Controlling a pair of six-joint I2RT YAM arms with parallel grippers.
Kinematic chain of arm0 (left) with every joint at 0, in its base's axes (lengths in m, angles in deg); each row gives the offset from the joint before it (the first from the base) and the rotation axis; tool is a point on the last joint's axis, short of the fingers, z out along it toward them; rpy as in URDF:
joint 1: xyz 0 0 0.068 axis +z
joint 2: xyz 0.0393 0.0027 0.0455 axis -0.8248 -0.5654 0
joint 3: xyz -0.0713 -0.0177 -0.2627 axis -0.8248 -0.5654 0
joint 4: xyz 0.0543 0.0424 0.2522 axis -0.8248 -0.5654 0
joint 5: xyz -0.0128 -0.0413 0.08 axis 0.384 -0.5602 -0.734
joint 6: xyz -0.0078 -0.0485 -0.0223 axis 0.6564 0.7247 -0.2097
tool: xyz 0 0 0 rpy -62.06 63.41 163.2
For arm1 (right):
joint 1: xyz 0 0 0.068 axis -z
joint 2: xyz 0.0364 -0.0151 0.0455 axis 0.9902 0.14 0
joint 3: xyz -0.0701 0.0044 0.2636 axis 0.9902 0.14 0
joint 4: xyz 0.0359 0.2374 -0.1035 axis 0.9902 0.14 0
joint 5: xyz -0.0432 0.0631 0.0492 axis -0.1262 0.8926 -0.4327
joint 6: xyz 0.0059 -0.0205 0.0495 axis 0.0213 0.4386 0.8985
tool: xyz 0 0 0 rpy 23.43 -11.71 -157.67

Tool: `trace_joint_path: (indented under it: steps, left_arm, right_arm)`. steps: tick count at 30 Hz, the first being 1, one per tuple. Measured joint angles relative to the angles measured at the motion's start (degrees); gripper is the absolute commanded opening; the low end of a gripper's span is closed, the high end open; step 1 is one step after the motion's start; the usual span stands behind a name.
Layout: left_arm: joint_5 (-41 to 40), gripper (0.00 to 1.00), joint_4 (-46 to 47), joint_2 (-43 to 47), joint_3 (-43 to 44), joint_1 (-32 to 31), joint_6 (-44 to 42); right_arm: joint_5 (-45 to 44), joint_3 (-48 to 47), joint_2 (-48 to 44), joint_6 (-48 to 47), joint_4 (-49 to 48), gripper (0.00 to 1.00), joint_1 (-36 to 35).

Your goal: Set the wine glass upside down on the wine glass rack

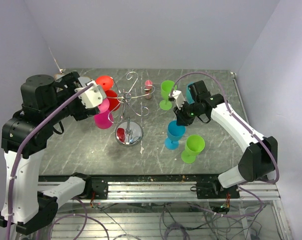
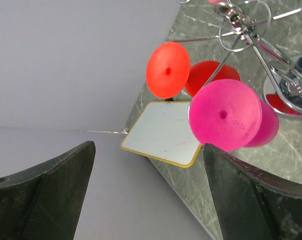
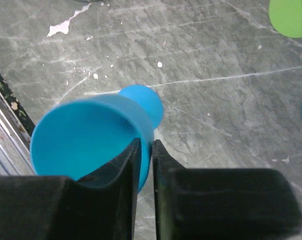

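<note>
The right pincer has its jaws almost shut on the rim of the bright blue plastic wine glass. The wrist view shows one finger inside the bowl and the other outside, with only the thin wall between them. From above, the glass hangs just below the pincer at about 6 o'clock. Its long axis is near upright, mouth up and foot down. I cannot tell whether the foot is touching the grey marbled counter.

The silver wire wine glass rack lies at about 9 to 10 o'clock from this pincer in the overhead view, a short way off with bare counter between. Its looping arms on the near side look free. The far side, at 9 o'clock from the post, already carries a magenta plastic glass and red plastic glasses.

The left pincer is wide open and holds nothing. It sits close beside those hung glasses, with their round feet facing its camera.

The right arm has the glass, so the next move is likely its own. The glass would need turning end over end until the foot is up, then carrying toward 9 o'clock so the stem slides into an open loop. A rim pinch gives poor control, and two lime green plastic glasses stand near the path.
</note>
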Motion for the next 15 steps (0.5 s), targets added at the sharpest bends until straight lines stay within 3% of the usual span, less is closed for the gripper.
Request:
trace_joint_path:
  steps: [2, 11, 15]
  left_arm:
    - [-0.2, 1.0, 1.0, -0.1, 0.0, 0.0, 1.4]
    - [0.3, 0.99, 6.7, -1.1, 0.0, 0.4, 9.6]
    - [0.8, 1.0, 9.5, -1.2, 0.0, 0.6, 13.4]
  right_arm:
    - [0.0, -1.0, 0.5, -0.4, 0.3, 0.0, 0.0]
    - [-0.3, -10.8, 1.1, -3.7, 2.8, 0.0, 0.5]
    - [0.9, -17.2, 0.9, -6.0, 4.8, 0.0, 4.4]
